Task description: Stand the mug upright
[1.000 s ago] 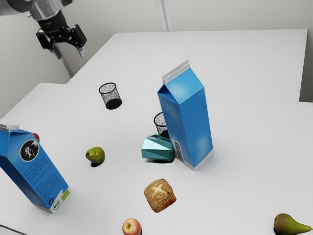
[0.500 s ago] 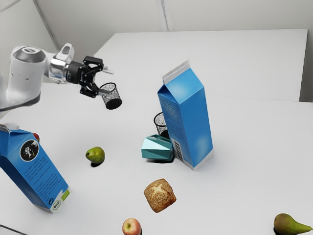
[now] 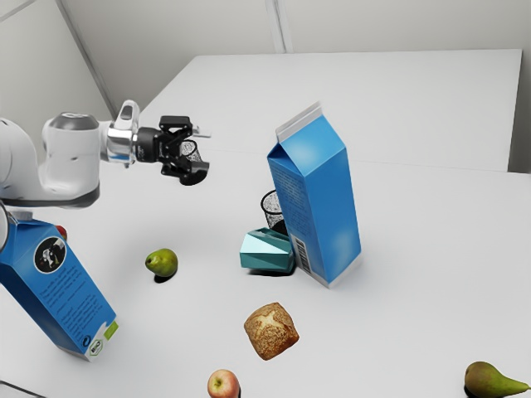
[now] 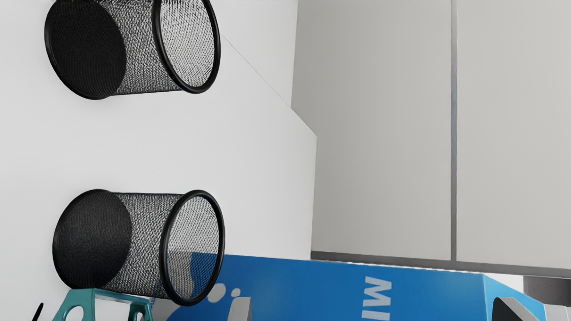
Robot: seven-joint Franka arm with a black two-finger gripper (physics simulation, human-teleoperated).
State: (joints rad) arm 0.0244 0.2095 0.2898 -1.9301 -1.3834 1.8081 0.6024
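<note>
The teal faceted mug [image 3: 267,250] lies on its side on the table, right by the base of the tall blue carton. Part of the same teal mug [image 4: 91,303], with openings in it, appears in the wrist view beside a mesh cup. In the exterior view my gripper [image 3: 204,150] is held sideways toward the view's right, in front of the farther mesh cup and well away from the mug. Its two fingers are wide apart with nothing gripped; in the wrist view the gripper [image 4: 374,310] has the blue carton beyond its gap.
The tall blue carton [image 3: 319,203] and a mesh cup [image 3: 270,209] crowd the mug. Another mesh cup [image 3: 190,170] stands behind my gripper. A second carton [image 3: 58,286], green pear [image 3: 163,263], bread [image 3: 271,331], apple [image 3: 223,384] and another pear [image 3: 491,381] are spread over the table [image 3: 398,332].
From the exterior view's upper left, my gripper has come down and across toward the view's right, turning from pointing downward to pointing sideways. The mug and other objects have stayed put.
</note>
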